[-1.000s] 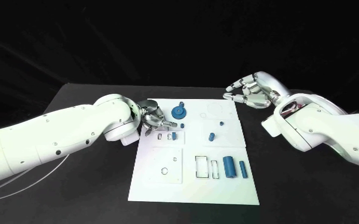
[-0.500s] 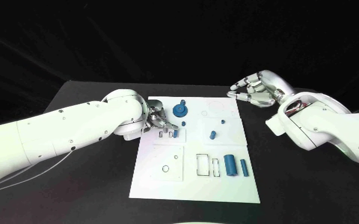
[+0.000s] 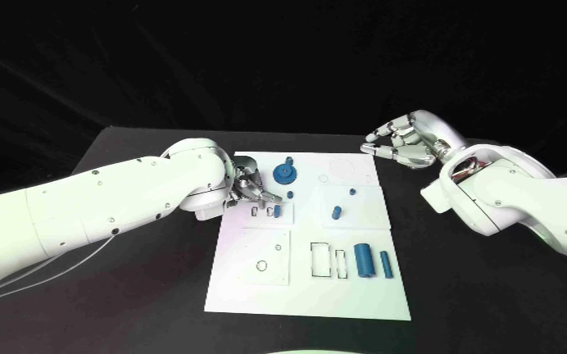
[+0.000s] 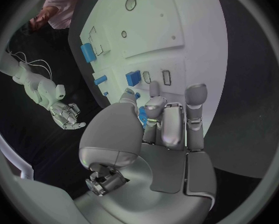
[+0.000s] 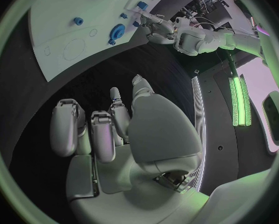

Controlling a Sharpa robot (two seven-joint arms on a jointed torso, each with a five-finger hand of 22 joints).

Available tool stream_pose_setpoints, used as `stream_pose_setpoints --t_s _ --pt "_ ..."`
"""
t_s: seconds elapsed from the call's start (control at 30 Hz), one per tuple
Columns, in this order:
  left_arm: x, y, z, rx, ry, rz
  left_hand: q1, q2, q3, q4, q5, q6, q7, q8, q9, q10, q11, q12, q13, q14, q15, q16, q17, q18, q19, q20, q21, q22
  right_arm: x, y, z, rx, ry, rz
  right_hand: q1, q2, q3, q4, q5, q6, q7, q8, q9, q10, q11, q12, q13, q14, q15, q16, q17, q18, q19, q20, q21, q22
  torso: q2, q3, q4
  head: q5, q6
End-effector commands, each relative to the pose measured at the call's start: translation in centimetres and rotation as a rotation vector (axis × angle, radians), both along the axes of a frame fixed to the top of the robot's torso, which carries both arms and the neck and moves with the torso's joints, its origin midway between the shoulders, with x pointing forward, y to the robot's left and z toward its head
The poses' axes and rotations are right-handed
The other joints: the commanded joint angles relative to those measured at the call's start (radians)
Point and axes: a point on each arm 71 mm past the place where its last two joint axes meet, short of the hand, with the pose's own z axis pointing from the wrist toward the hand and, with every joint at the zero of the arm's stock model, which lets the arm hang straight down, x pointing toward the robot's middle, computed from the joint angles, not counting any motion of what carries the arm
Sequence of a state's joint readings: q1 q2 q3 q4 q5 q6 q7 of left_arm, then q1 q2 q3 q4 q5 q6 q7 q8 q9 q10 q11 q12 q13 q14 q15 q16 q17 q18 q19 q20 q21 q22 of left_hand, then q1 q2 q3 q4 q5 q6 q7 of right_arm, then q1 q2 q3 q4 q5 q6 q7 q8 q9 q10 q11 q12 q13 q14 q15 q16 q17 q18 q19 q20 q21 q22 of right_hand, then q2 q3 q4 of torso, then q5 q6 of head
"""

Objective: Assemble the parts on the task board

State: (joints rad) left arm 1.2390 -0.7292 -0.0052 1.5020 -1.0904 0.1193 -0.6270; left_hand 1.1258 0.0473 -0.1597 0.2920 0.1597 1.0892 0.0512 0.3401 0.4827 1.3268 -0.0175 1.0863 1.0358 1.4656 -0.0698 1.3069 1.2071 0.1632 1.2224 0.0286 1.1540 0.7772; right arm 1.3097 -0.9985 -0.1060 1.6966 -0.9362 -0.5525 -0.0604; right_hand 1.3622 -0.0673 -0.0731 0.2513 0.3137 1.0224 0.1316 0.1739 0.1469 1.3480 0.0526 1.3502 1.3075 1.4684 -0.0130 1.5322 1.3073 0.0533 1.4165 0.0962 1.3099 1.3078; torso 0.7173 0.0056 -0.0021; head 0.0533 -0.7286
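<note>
The left hand [image 3: 251,190] has its fingers [image 4: 153,102] curled down onto the left edge of the task board [image 3: 266,288], not yet holding the small blue part [image 4: 142,116] at the slots there. Just right of it stands a blue round gear piece [image 3: 283,175]; two blue blocks [image 3: 364,261] lie nearer, toward the right. The right hand [image 3: 401,145] hovers off the board's far right corner, fingers loosely curled, holding nothing.

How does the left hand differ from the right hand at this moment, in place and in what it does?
The left hand is over the task board, fingertips at a small blue part; the right hand hangs beyond the board's far right corner, above the black table. The left is near that part but doesn't hold it yet; the right holds nothing, fingers curled. Both are silver hands on white arms.
</note>
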Motion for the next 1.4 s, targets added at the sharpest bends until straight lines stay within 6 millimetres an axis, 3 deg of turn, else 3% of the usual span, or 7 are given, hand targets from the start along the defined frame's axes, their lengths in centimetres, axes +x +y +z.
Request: stream_pose_setpoints --t_s 0.03,0.47,1.4 --pt "-0.1 -0.2 0.0 -0.007 0.02 -0.003 -0.005 0.001 -0.005 -0.001 0.001 -0.008 -0.001 0.008 0.005 0.007 -0.003 0.005 0.001 0.026 -0.01 0.006 0.0 -0.02 -0.006 -0.003 0.008 0.002 0.0 0.1 -0.1 -0.02 0.002 0.005 -0.011 0.002 -0.007 0.0 0.007 0.0 -0.002 0.006 0.001 0.004 -0.002 0.002 0.006 0.08 -0.006 -0.003 0.177 0.014 -0.003 -0.006 -0.007 0.062 0.0 -0.0008 0.0 -0.001 0.001" --pt "-0.3 -0.5 0.4 -0.017 0.018 -0.015 0.037 -0.003 -0.009 -0.003 0.002 -0.025 -0.002 0.023 0.042 0.002 -0.004 0.008 0.005 0.026 -0.01 0.006 0.0 -0.02 -0.012 -0.003 0.016 0.01 0.1 0.1 -0.2 -0.035 0.004 0.004 -0.011 0.002 -0.007 0.0 0.007 0.0 -0.002 0.006 0.001 0.004 -0.002 0.002 0.006 0.08 -0.006 -0.003 0.177 0.014 -0.003 -0.006 -0.007 0.062 -0.001 -0.0001 -0.0001 -0.001 0.001" --pt "0.2 -2.3 1.0 0.043 0.046 -0.098 0.054 0.0 -0.008 -0.003 0.003 -0.035 -0.001 0.028 0.058 -0.003 -0.003 0.004 0.002 0.026 -0.009 0.006 -0.001 -0.021 -0.016 -0.002 0.019 0.013 0.1 0.2 -0.4 -0.05 0.018 0.004 -0.014 0.005 -0.008 0.001 0.009 0.001 -0.003 0.009 0.004 0.004 -0.003 0.001 0.005 0.08 -0.007 -0.005 0.173 0.015 -0.004 -0.007 -0.01 0.06 0.001 -0.0002 -0.001 -0.009 -0.001"
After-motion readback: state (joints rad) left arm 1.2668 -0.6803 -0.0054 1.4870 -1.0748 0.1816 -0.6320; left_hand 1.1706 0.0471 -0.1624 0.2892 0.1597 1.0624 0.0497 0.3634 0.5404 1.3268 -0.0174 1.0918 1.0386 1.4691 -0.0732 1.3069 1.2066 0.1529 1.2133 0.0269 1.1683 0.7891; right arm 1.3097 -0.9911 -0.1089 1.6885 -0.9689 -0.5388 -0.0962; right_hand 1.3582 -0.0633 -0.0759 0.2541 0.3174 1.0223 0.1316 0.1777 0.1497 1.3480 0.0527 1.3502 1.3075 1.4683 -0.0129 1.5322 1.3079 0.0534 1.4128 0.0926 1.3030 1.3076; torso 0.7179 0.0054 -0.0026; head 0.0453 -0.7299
